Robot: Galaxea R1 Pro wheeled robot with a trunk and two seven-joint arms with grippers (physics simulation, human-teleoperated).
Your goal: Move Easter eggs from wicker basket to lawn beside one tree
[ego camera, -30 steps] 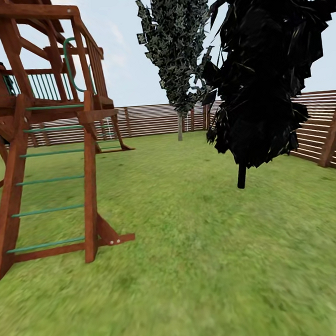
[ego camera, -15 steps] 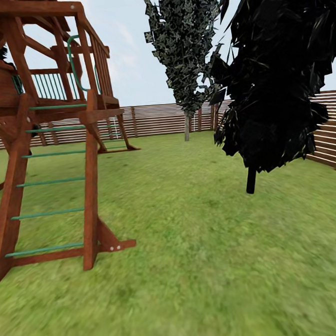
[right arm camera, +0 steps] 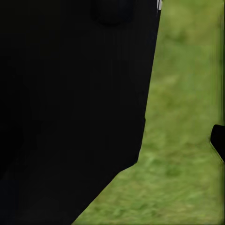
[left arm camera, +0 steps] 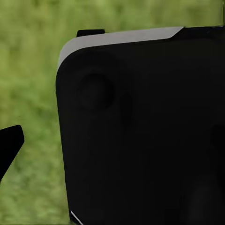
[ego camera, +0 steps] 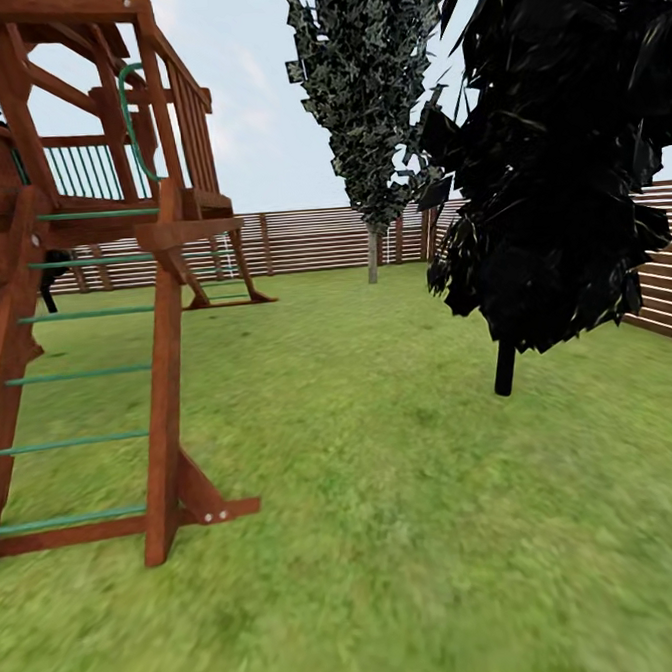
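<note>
Jaws on both arms cannot be judged apart or together, since each wrist view meets a dark robot body over blurred lawn [ego camera: 410, 531]. Nearest on the grass stands a wooden play tower [ego camera: 91, 273] with a green-runged ladder, then a near-black conifer [ego camera: 554, 150]. Farthest, the pale-trunked tree [ego camera: 373, 254] rises by the slat fence [ego camera: 299, 240].

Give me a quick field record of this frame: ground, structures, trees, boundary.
ground: lawn, flat green grass
structure: wooden play tower with green-runged ladder, head view left
target-type tree: pale trunk, mottled crown, far, near the fence
other tree: near-black conifer, closer, right
boundary: slatted wooden fence
wrist views: dark robot body over grass
</note>
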